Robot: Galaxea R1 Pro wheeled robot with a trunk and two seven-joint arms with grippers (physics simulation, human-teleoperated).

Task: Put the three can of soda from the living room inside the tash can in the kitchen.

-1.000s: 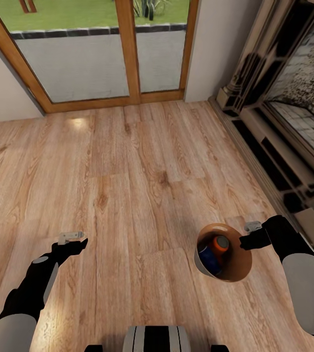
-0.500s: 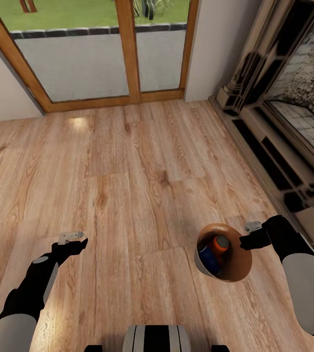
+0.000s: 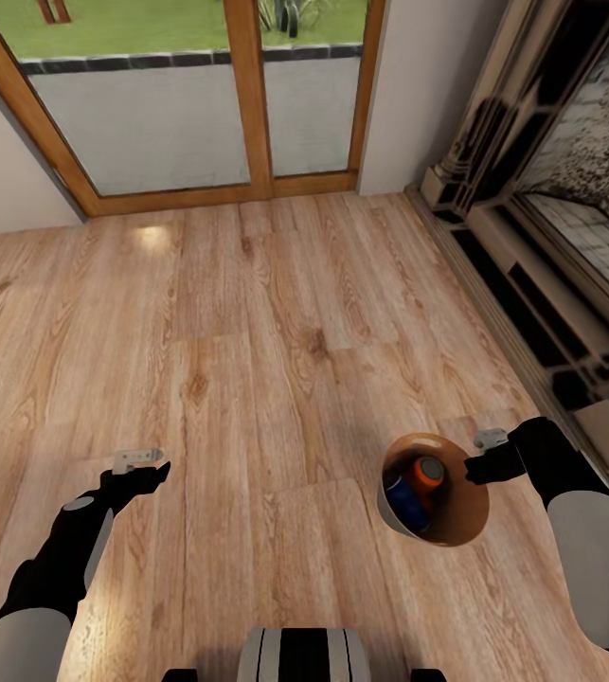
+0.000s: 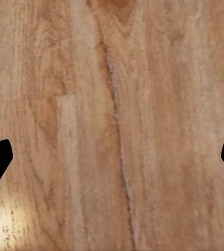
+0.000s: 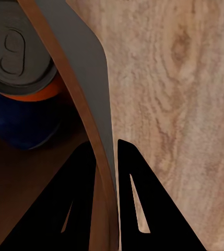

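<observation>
Indoors, on wood floor [image 3: 247, 332], right hand [image 5: 106, 151] pinches trash can [image 3: 391, 516] rim; left hand [image 4: 112, 157] released.

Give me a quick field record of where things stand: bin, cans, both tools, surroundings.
bin: trash can clear of the wood floor, carried at the robot's right
bin grip: right tool shut on the rim, one finger inside the wall, one outside
cans visible in bin: an orange can and a blue can, lying together
third can: cannot tell from these views
left tool: left tool open, empty, over the floor
surroundings: glass doors ahead, fireplace at right
</observation>
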